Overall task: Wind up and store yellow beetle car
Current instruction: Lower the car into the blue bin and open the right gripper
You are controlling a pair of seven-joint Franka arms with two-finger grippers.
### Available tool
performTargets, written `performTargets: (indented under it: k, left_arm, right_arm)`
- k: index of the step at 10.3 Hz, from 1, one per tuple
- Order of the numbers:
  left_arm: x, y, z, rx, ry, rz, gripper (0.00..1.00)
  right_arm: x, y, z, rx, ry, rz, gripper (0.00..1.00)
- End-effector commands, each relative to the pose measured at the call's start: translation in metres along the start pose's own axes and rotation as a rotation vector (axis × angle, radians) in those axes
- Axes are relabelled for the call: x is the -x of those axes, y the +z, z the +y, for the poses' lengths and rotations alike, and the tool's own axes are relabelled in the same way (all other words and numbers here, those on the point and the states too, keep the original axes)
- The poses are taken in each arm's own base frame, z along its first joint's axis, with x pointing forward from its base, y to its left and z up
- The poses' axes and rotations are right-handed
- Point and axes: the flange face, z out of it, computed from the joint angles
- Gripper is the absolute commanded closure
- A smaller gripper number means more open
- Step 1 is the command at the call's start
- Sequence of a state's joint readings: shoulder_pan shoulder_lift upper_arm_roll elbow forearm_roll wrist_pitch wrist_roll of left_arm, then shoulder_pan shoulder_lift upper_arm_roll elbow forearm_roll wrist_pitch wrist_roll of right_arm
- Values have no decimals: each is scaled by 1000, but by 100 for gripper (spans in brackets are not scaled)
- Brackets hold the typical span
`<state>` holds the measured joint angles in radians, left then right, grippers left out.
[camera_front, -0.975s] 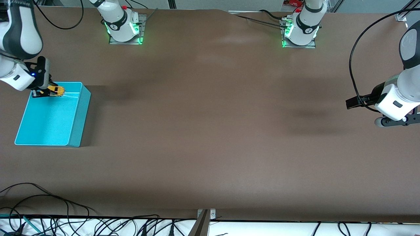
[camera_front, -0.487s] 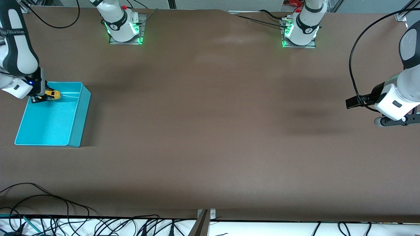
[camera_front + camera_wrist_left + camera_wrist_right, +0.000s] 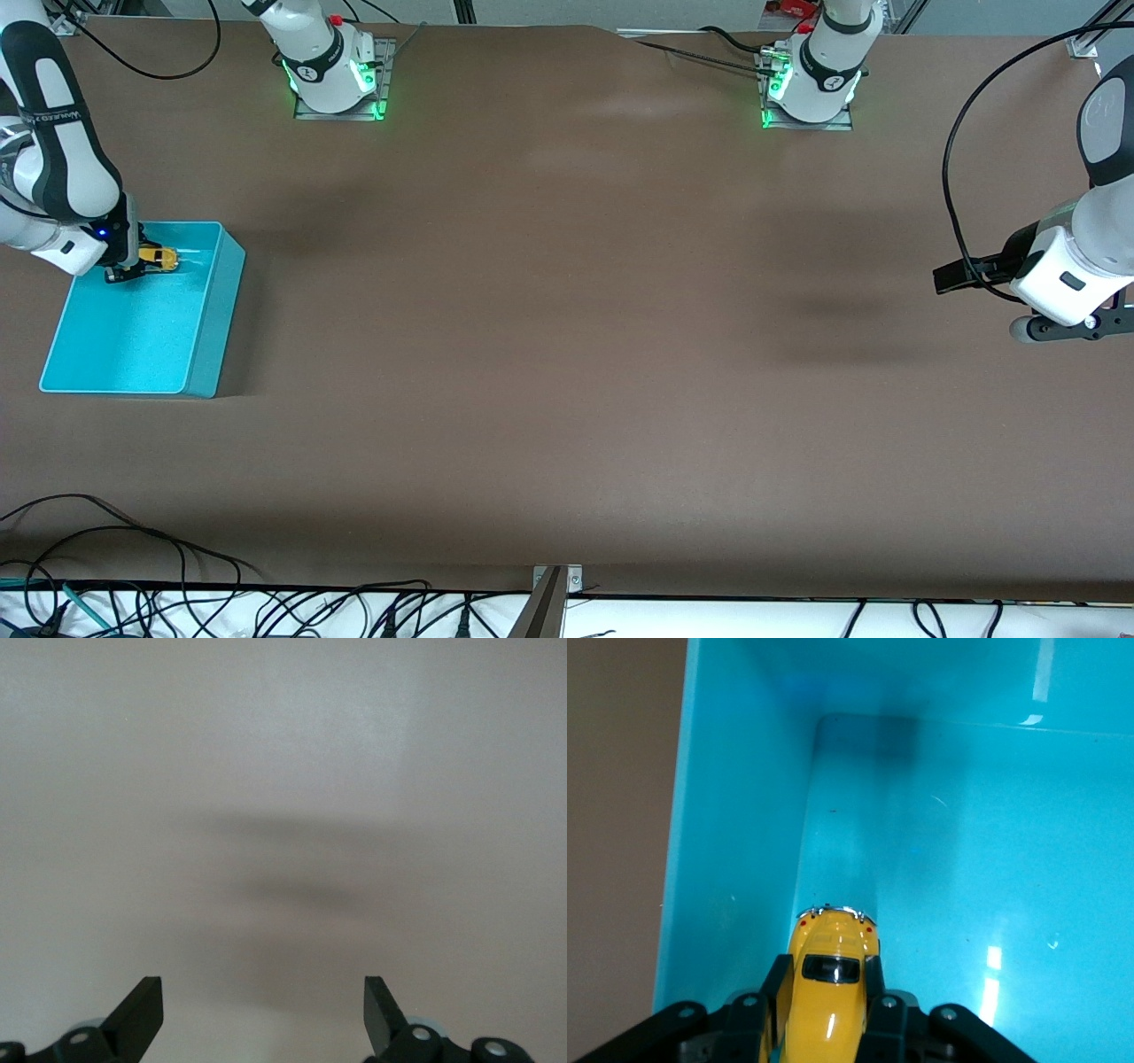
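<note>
Lower now: right claw [image 3: 133, 263], car [image 3: 826, 983] half-hidden

The front view looks down from high across the desk [image 3: 567, 354], facing both arm bases along its top edge and taking in the whole surface. The left wrist view looks straight down, fairly close, at bare desk [image 3: 283, 771] near the left arm's end, its fingers [image 3: 137, 1014] at the frame's edge. The right wrist view looks from very near into the teal bin [image 3: 726, 815] at the right arm's end; the front view shares that bin [image 3: 213, 301].
</note>
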<state>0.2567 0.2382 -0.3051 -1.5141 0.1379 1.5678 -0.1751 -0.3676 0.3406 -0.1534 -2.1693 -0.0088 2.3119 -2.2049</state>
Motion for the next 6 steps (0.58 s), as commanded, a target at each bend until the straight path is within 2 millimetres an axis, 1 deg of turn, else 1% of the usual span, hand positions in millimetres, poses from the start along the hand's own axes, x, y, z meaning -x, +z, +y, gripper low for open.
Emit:
performTargets:
  k: [1,2,3,4,6]
  left_arm:
    - [4,-7,-1,15,19,-4,0]
    - [4,-7,-1,15,19,-4,0]
    - [4,-7,-1,15,19,-4,0]
    - [4,-7,-1,15,20,-4,0]
    - [4,-7,-1,15,20,-4,0]
  right_arm:
    - [5,-2,0,15,-1,19,100]
    - [6,-3,1,26,14,32,56]
    - [8,-13,5,59,64,77,1]
    - [9,-25,11,54,83,121,0]
    - [7,-41,16,64,103,121,0]
